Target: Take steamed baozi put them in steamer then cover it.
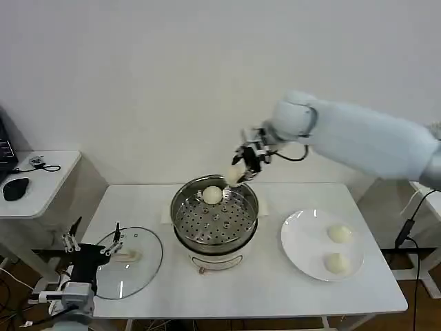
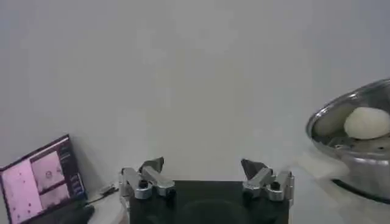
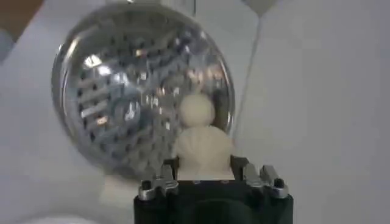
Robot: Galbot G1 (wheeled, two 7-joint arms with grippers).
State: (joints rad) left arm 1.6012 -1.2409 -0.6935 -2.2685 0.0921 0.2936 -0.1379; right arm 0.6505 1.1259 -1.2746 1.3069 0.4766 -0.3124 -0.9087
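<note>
Right claw (image 1: 239, 170) grasping one cream-white round baozi (image 1: 233, 177) above the far rim of the shiny perforated steel steamer (image 1: 214, 215).
Baozi count: one in steamer (image 1: 212, 195), two on flat white plate (image 1: 300, 245), one gripped. Clear glass cover (image 1: 127, 259) lies on white table (image 1: 275, 289) at left; left claw (image 1: 91, 239) released beside it.

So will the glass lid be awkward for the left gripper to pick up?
Probably. The glass lid lies flat on the table, so its rim offers little grip; its central handle looks the better hold. Smooth glass may slip and looks breakable. The left gripper is open beside it.
</note>
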